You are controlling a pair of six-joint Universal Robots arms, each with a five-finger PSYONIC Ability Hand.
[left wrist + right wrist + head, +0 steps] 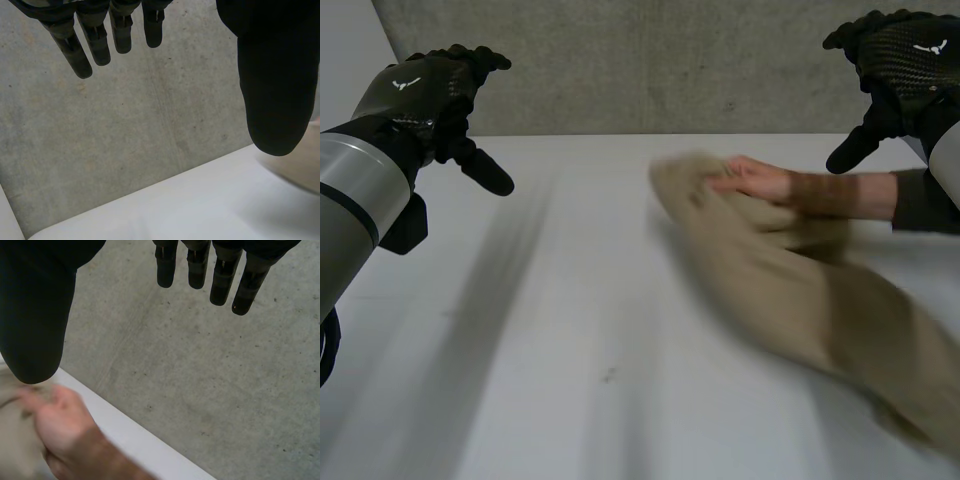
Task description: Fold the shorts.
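No folds yet: my left hand [432, 92] and right hand [902, 62] hover open in the upper corners, a person's hand [757, 180] on the bunched shorts [790, 295].

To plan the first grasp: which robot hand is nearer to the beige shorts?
Right. The right hand hovers above and just behind the shorts; the left hand hangs across the table, well apart from them.

I count one pair of shorts [800, 300], one person's hand [755, 181], one table [540, 340], and two robot hands: left hand [425, 90], right hand [905, 55].
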